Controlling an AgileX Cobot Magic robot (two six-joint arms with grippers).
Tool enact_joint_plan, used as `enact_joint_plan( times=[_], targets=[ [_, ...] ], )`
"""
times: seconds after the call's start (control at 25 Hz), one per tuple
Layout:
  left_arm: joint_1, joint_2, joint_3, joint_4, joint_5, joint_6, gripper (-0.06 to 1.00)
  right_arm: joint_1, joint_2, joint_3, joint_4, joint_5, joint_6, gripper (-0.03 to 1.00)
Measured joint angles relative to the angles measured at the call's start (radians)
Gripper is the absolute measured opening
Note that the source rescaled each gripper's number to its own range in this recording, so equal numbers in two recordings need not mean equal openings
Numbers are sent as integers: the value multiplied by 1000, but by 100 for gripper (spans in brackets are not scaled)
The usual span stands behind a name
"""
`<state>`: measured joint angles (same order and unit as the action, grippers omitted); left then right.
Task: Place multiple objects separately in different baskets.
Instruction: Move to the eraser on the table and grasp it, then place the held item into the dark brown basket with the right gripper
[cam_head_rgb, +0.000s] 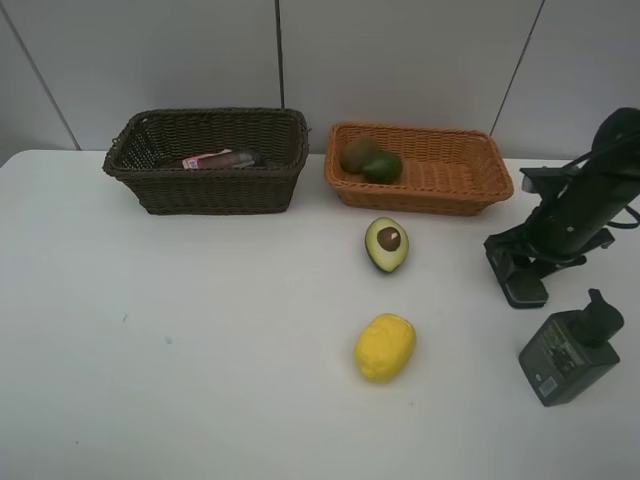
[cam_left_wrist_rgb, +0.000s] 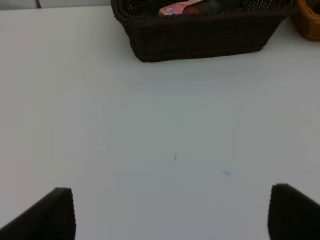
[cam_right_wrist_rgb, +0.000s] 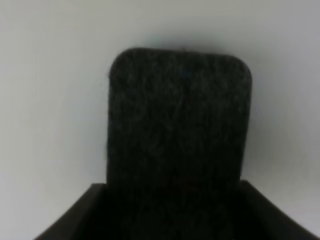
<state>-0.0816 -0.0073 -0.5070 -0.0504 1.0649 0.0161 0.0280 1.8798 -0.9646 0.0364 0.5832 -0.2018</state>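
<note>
White table (cam_head_rgb: 200, 350) fills our high view. Only the left wrist view shows us the left gripper (cam_left_wrist_rgb: 172, 215), jaws wide. The high and right wrist views show us the case (cam_right_wrist_rgb: 180, 135), clamped by the right gripper (cam_head_rgb: 520, 283). The dark basket (cam_head_rgb: 210, 190) holds a pink bottle (cam_head_rgb: 210, 159). The orange basket (cam_head_rgb: 450, 190) holds a kiwi (cam_head_rgb: 357, 152) and green fruit (cam_head_rgb: 383, 166). Pump bottle (cam_head_rgb: 568, 358), lemon (cam_head_rgb: 384, 347) and avocado (cam_head_rgb: 387, 244) are loose.

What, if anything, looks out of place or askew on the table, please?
The dark pump bottle stands upright near the right front corner of the table. No spill shows; nothing stands out.
</note>
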Motion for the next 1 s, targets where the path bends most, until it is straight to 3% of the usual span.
enact_joint_plan(
  times=[0.4,0.64,1.0],
  targets=[
    [0,0,0,0,0,0,100,0,-296,-57,26,69,52,25],
    [0,0,0,0,0,0,100,5,-180,-247,102,77,51,25],
    [0,0,0,0,0,0,100,101,142,-555,78,77,51,25]
  ],
)
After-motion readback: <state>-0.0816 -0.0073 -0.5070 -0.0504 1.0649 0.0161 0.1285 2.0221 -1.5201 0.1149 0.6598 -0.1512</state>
